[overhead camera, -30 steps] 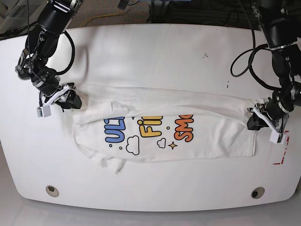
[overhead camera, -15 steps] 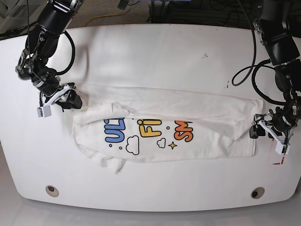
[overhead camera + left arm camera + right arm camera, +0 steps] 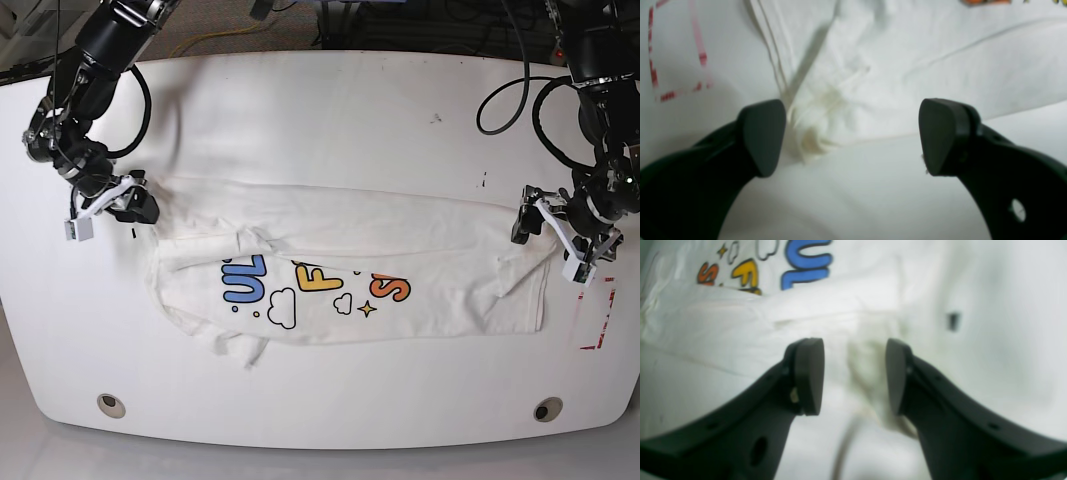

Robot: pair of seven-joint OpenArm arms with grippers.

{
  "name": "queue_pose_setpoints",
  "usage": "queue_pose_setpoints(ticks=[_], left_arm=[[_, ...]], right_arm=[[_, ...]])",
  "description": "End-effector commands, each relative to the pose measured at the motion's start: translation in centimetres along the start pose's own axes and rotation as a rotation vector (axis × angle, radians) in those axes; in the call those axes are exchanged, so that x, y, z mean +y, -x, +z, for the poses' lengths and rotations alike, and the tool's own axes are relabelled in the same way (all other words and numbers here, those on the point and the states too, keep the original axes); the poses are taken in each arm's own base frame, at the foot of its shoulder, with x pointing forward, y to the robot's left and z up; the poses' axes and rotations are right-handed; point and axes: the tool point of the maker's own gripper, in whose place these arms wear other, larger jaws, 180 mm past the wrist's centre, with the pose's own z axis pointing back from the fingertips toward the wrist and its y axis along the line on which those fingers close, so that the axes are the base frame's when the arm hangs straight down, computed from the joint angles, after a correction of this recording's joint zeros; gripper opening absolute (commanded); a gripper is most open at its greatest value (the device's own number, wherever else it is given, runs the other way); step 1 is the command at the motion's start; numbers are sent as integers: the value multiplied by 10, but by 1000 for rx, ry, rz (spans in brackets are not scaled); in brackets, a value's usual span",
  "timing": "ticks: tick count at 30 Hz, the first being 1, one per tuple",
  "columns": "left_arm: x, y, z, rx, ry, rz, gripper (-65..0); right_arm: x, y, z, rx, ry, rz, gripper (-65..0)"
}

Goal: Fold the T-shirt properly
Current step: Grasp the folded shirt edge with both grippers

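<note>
the t-shirt (image 3: 350, 265) lies stretched lengthwise across the white table (image 3: 320, 110) between the 2 grippers, its far long edge folded toward the print, so the step in hand looks like finishing that lengthwise fold; to do it well, both ends should be laid down level and flat, and the bunched corner in front of the left gripper (image 3: 851, 135) wants smoothing before any further fold. that gripper is released, its 2 pads wide apart with nothing between them; the crumpled hem corner (image 3: 813, 133) sits just ahead of it, closest to its left pad (image 3: 761, 136), and red tape marks (image 3: 660, 76) lie further off to that side. the right gripper (image 3: 855, 375) stands about half spread, a wad of fabric (image 3: 870, 373) in the gap, but whether it pinches the cloth i cannot tell, the view being blurred. in the base view both arms reach down from the far edge, wrists bent inward, each gripper low at one end of the shirt
</note>
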Motion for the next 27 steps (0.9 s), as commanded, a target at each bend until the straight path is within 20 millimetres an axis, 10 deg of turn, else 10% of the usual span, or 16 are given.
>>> queue_pose_setpoints(ticks=[1, 8, 27], left_arm=[[7, -3, 7, -44, -25, -20, -65], [21, 30, -6, 28, -109, -117, -65], [47, 67, -46, -8, -138, -15, -125]], right_arm=[[-4, -20, 9, -47, 8, 25, -365], [-11, 6, 6, 9, 10, -25, -239], [-22, 36, -18, 23, 13, -147, -279]])
